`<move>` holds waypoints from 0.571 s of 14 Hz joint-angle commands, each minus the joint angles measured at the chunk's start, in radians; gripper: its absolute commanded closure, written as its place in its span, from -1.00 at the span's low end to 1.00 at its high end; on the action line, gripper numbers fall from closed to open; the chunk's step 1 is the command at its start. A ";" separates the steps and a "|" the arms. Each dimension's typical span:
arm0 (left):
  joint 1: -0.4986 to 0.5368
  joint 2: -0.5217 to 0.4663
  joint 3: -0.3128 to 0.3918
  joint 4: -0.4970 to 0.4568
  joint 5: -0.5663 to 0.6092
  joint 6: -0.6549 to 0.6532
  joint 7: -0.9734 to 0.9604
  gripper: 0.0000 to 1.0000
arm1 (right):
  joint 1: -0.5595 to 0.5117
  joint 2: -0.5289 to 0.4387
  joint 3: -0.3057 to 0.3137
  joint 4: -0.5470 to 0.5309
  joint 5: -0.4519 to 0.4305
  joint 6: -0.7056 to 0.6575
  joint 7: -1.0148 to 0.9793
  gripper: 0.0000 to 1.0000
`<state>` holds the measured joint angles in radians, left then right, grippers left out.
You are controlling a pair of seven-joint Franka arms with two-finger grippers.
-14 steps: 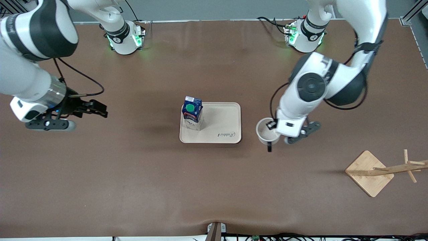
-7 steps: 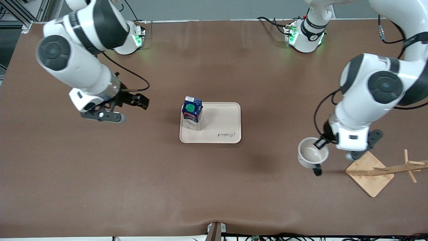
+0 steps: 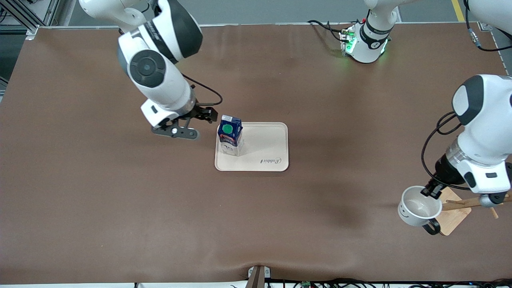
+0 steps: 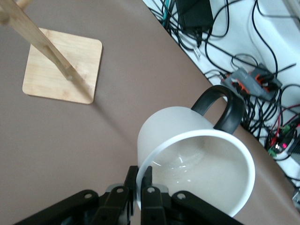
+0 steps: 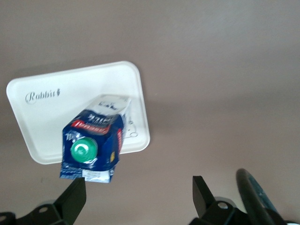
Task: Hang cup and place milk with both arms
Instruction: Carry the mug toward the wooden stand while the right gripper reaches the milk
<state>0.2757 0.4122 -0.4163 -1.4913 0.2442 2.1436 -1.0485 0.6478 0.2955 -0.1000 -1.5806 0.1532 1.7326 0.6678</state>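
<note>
Left tool [image 3: 433, 191] is clamped on the rim of the cup [image 3: 418, 206], one finger inside the wall and one outside, as the left wrist view shows [image 4: 140, 180]. It holds the cup in the air over the brown surface [image 3: 120, 208] at the left arm's end, right beside the wooden rack [image 3: 456, 212] with its square base and slanted pegs. The cup is tilted, its smiley face turned toward the front camera and its black handle [image 3: 432, 229] hanging low by the rack's base.

Right tool [image 3: 200, 120] hangs with its fingers apart, holding nothing, over the surface just beside the milk [image 3: 230, 134], on the side toward the right arm's end. In the right wrist view the carton lies ahead of the two finger tips [image 5: 75, 199], toward the one on the left, without touching them. The milk stands upright on the beige tray [image 3: 268, 148], in the corner toward the right arm's end and farther from the front camera, green cap up.
</note>
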 commanded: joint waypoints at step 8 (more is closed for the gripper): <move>0.088 0.005 -0.010 0.000 0.006 0.099 -0.016 1.00 | 0.065 0.114 -0.013 0.031 0.065 0.097 0.102 -1.00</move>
<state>0.3530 0.4288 -0.4162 -1.4912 0.2442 2.2376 -1.0525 0.6991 0.3833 -0.1006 -1.5792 0.1961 1.8056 0.7506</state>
